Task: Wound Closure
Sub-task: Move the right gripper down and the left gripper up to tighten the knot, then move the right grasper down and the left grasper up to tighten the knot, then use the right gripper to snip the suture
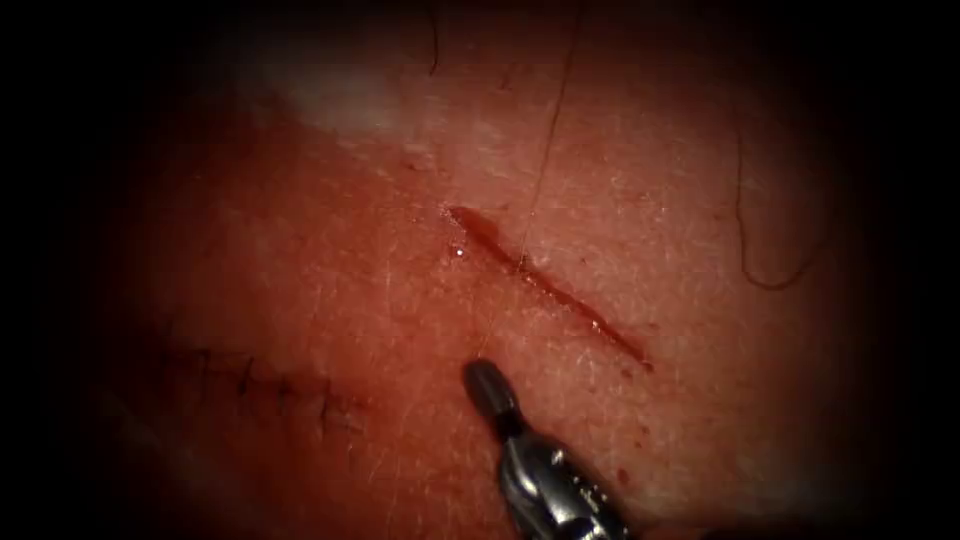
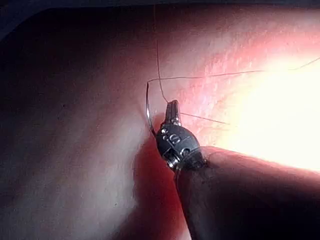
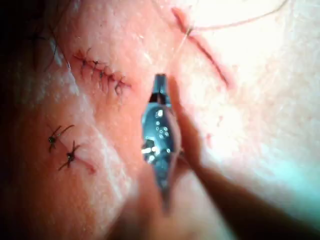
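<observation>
Endoscope view: right tool (image 1: 487,380) closed, holding the thread from the cut, tip left of cut (image 1: 545,285). Left tool (image 2: 172,106) closed on thread (image 2: 157,55), probably for tension.

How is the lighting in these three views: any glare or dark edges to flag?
Endoscope view: lit centre over the cut, dark all round the rim. Left wrist view: glare washes out tissue beside the left end effector. Right wrist view: glare past the right end effector; both hold thread.
</observation>
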`<control>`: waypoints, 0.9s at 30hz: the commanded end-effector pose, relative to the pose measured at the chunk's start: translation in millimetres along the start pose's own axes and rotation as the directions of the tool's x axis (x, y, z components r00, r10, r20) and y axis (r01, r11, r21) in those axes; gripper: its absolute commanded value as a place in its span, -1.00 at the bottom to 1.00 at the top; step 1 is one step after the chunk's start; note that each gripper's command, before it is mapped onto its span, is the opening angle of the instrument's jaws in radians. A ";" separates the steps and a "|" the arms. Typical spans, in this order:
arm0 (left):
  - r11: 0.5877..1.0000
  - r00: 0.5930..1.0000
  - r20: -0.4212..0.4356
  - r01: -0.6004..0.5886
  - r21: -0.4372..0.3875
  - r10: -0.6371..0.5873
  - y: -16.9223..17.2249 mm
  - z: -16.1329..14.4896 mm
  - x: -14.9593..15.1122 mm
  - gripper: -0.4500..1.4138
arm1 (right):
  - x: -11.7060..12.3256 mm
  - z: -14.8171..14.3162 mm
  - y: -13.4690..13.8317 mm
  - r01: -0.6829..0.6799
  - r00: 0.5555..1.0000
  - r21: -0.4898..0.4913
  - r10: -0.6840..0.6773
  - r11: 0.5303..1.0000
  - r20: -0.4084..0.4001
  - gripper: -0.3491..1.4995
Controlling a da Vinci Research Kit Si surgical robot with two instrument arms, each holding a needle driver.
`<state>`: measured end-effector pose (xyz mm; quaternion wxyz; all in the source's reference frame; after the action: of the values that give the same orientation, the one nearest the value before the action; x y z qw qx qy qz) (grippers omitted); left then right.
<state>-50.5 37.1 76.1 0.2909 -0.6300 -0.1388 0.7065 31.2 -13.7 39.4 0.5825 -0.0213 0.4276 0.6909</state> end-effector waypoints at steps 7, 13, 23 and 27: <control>1.000 1.000 0.005 -0.005 0.000 0.005 -0.3 0.7 -0.9 -1.00 | -1.6 -0.3 -0.5 0.001 1.000 -0.001 -0.001 1.000 0.012 -1.00; 1.000 1.000 0.006 -0.005 -0.001 0.005 -0.1 0.5 -0.9 -1.00 | -1.6 0.1 -0.4 -0.002 1.000 0.036 0.002 0.999 0.007 -1.00; 0.996 0.995 0.058 0.083 -0.044 -0.080 3.6 -2.9 -1.0 -1.00 | 1.1 0.0 0.1 0.121 0.993 0.236 -0.118 0.964 -0.025 0.63; 0.992 0.992 0.068 0.108 -0.070 -0.103 5.8 -4.7 -0.1 -1.00 | 3.0 -1.6 0.0 0.198 0.980 0.241 -0.197 0.950 -0.028 0.71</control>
<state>-46.5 31.5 71.0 0.3000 -0.6085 -0.2095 0.7042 29.2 -11.6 36.3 0.6490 0.0036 0.5068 0.5674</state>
